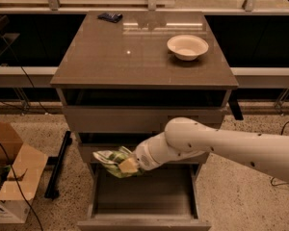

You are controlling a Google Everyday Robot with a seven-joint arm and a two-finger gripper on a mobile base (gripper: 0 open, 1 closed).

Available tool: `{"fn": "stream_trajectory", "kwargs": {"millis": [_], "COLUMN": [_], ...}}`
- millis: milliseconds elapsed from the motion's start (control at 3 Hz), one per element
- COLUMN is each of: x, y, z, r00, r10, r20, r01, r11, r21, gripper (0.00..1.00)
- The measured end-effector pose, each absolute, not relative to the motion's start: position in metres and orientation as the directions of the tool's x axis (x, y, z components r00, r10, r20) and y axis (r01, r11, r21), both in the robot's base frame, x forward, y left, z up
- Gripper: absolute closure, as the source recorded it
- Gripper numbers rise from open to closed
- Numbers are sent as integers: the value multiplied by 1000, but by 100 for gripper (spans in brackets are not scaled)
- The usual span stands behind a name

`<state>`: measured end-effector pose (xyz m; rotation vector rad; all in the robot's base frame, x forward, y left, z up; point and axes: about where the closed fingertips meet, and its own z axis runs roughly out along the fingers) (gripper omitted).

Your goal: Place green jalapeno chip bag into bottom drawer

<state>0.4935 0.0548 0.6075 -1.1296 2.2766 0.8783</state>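
Green chip bag [110,158], held over open bottom drawer [144,197].
Gripper [128,165] above drawer's left side; fingers pinching bag.

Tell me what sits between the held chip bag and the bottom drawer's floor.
Nothing but air: the camera view shows the green jalapeno chip bag, in the gripper, above the bare floor of the bottom drawer.
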Motion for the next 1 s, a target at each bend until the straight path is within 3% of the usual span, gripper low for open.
{"fn": "stream_trajectory", "kwargs": {"millis": [333, 1000], "x": [498, 513], "y": [28, -26], "z": [563, 476], "r00": [-647, -730], "r10": [-529, -341], "r20": [-549, -593], "r01": [-753, -651], "r11": [557, 612], "r21": [352, 449], "gripper": [100, 100]}}
